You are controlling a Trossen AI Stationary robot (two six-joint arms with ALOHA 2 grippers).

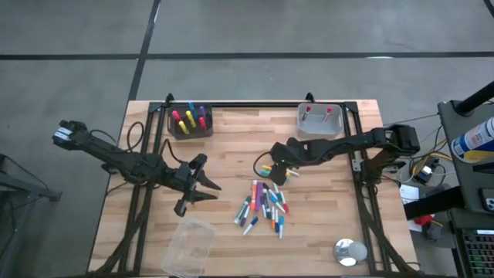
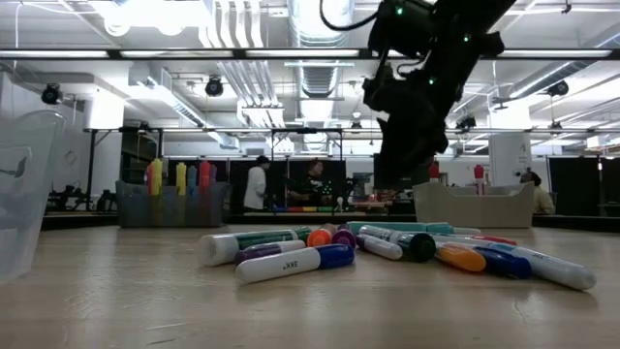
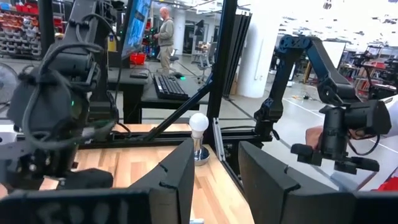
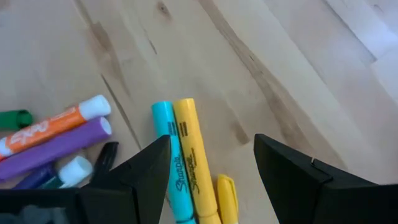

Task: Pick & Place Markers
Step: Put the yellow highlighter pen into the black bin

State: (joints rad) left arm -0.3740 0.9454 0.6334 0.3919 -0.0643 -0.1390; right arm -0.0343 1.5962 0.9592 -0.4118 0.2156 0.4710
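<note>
**Right gripper over the marker pile, bins loaded at the back**

High view: the wooden table carries a loose pile of markers near its middle. The right gripper hangs at the far edge of that pile, fingers spread, nothing between them. The left gripper sits off to the pile's left, fingers parted and empty, well apart from the pens. At the back edge, a dark bin holds upright markers in pink, yellow, red and blue. A grey bin further right holds 2 red-capped items. A clear plastic tub lies near the front edge, just past the left fingers' side; I see nothing inside. A small round metal object sits at the front right.

Low view: the marker pile stretches across the tabletop, with the right arm's dark gripper hanging above it. The dark bin shows tall coloured markers standing up; the grey bin sits on the other side. The clear tub rises at the edge.

Left wrist view: 2 dark fingers stand apart, holding nothing.

Right wrist view: the fingers are wide, and a cyan marker and a yellow marker lie side by side between them on the wood. Orange and purple markers lie outside one finger.
</note>
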